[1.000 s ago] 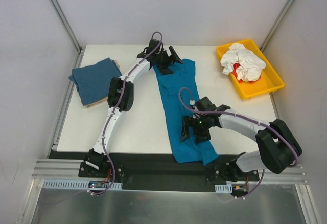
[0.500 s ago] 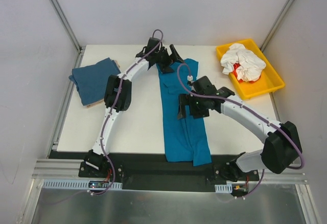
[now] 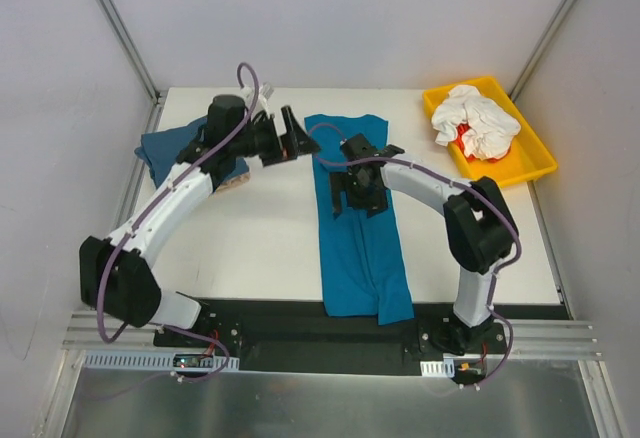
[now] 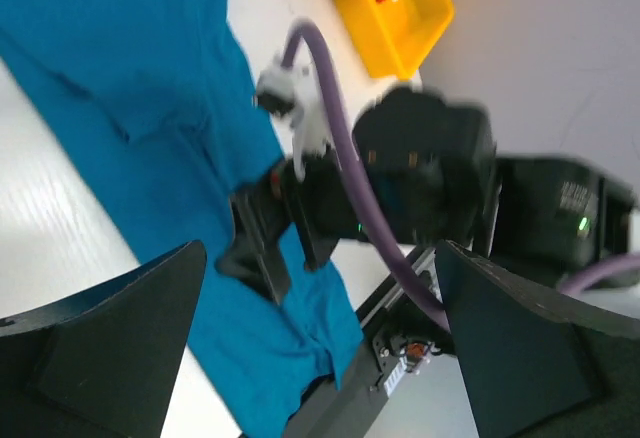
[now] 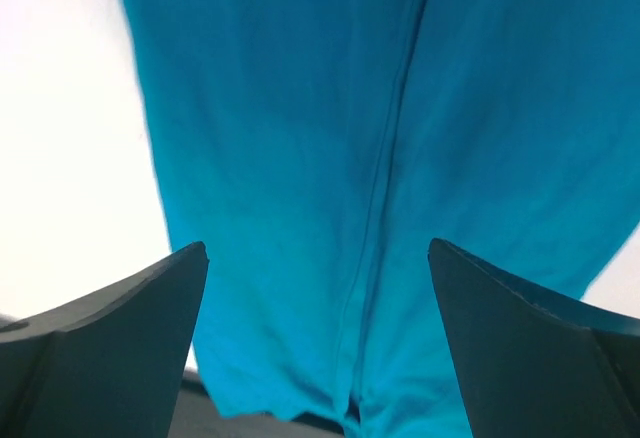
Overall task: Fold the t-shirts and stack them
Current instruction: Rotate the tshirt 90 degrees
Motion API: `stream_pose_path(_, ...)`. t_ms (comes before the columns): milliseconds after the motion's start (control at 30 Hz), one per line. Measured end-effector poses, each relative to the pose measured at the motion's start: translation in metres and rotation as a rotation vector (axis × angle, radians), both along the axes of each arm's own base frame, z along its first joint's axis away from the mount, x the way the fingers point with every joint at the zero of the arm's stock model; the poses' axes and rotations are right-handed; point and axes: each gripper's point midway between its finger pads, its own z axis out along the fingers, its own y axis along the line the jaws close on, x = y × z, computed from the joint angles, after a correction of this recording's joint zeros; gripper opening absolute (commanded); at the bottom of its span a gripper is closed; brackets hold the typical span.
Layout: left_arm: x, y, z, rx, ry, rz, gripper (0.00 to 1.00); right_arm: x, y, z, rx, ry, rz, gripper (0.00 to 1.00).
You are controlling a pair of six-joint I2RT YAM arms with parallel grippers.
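**Right gripper (image 3: pixel 357 196) spread wide over the teal strip, crosswise fold not yet made**

Both grippers are empty. The right wrist view shows the right one's fingers far apart with only cloth below them. The left gripper (image 3: pixel 297 138) is equally wide open, with nothing between its fingers.

Nearest the arm bases, the bright teal-blue t-shirt (image 3: pixel 362 258) lies as a long narrow strip. Its near end spills over the edge of the table (image 3: pixel 250 248) onto the dark rail. A lengthwise line runs down the middle of the strip, apparently where the two side flaps meet. The right gripper hangs above the far half of the strip, roughly over that line and apart from the cloth. The left gripper is just beside the strip's far left corner, over bare tabletop.

The step in hand looks like the crosswise fold. To do it well:

- Take the near hem, where the overhang lets a finger slip under.
- Pinch through both layers at each corner so the flaps do not fall open.
- Carry the hem low and straight toward the collar end.
- Lay edge on edge before letting go.

Farther left, the folded slate-blue t-shirt (image 3: pixel 180 153) rests on a sliver of beige t-shirt (image 3: pixel 236 180), well apart from the teal one. At the far right, the yellow tray (image 3: pixel 520 170) holds crumpled white cloth (image 3: pixel 475 118).
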Motion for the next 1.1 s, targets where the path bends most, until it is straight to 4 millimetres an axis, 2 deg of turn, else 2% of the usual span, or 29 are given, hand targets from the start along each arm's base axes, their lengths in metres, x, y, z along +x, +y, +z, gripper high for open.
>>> stream_pose_path(100, -0.04, 0.018, -0.054, 0.053, 0.093, 0.013, 0.99, 0.008, 0.004, -0.018, -0.035, 0.021, -0.003, 0.96)
stream_pose_path(200, -0.069, 0.029, -0.11, 0.098, 0.227, 0.023, 0.99, -0.001, 0.003, -0.038, -0.086, 0.061, 0.018, 0.97)
stream_pose_path(233, -0.076, 0.031, -0.12, 0.101, 0.255, 0.028, 0.99, -0.002, 0.007, -0.037, -0.087, 0.057, 0.026, 0.96)
stream_pose_path(300, -0.085, 0.035, -0.121, 0.094, 0.253, 0.038, 0.99, -0.004, 0.009, -0.039, -0.098, 0.055, 0.04, 0.96)
stream_pose_path(467, -0.094, 0.046, -0.105, 0.078, 0.172, 0.072, 0.99, -0.003, 0.012, -0.039, -0.103, 0.072, 0.028, 0.96)
stream_pose_path(567, -0.117, 0.056, -0.127, 0.125, 0.253, 0.07, 0.99, 0.012, 0.018, -0.037, -0.064, 0.083, -0.043, 0.96)
stream_pose_path(667, -0.129, 0.065, -0.146, 0.181, 0.322, 0.085, 0.99, 0.029, 0.027, -0.035, -0.029, 0.08, -0.096, 0.96)
stream_pose_path(833, -0.13, 0.076, -0.157, 0.242, 0.356, 0.137, 0.99, 0.057, 0.05, -0.029, 0.041, 0.026, -0.135, 0.96)
stream_pose_path(1033, -0.119, 0.076, -0.15, 0.255, 0.344, 0.156, 0.99, 0.092, 0.083, -0.014, 0.137, -0.038, -0.151, 0.96)
stream_pose_path(1100, -0.118, 0.076, -0.149, 0.254, 0.342, 0.157, 0.99, 0.099, 0.088, -0.006, 0.162, -0.057, -0.161, 0.96)
